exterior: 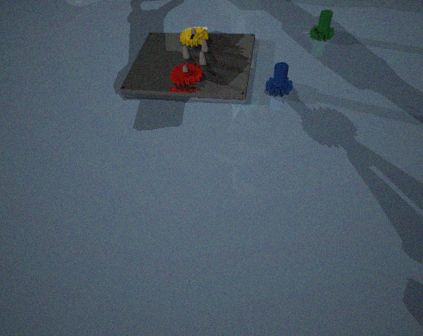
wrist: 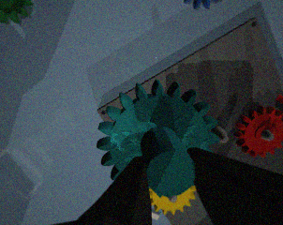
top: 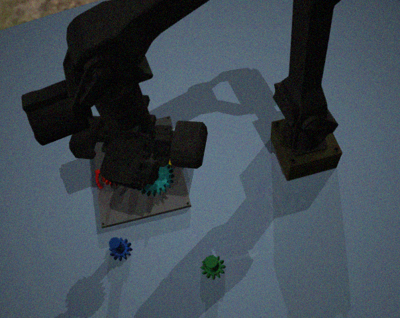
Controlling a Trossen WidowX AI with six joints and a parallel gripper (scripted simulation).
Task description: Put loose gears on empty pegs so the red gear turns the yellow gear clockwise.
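My gripper is shut on the upright handle of the large teal gear. It holds the gear in the air over the grey board; neither shows in the exterior view. The red gear and yellow gear sit on pegs. Three empty pegs stand between them. A small blue gear and a small green gear stand on the table, handles up.
A red arrow lies beside the red gear. The white arrow is partly visible behind the yellow gear. The arm's base stands right of the board in the top view. The arm hides much of the board there.
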